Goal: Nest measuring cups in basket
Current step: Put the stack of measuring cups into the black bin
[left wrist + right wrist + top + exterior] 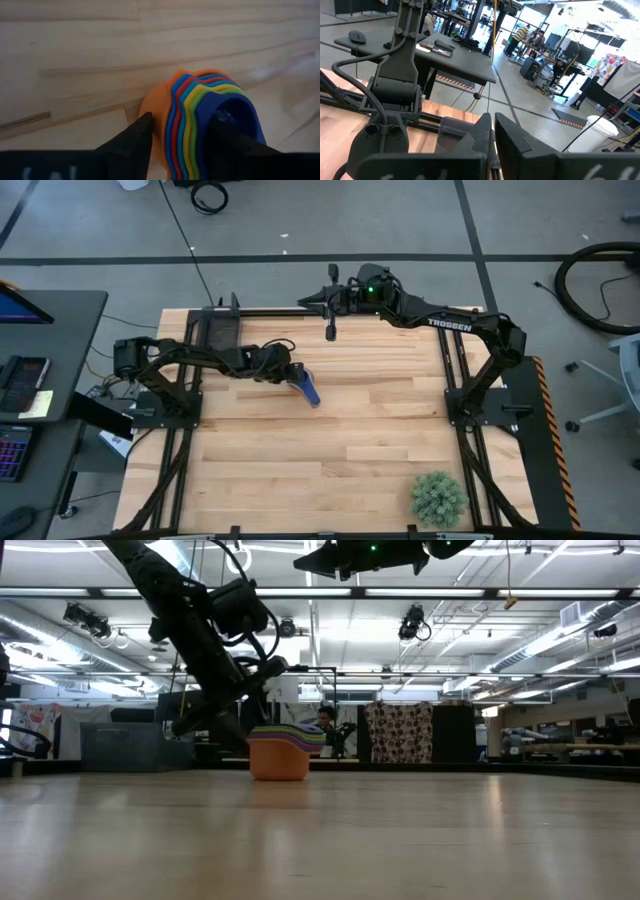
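Your left gripper (177,137) grasps the nested cups (210,120) at frame center; right gripper (492,131) clenched, parked upper middle.

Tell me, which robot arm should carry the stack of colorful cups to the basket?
Probably the left. The left gripper already has its fingers around the nested measuring cups, and the basket sits on its side. The right gripper hangs up at the far edge, holding nothing.
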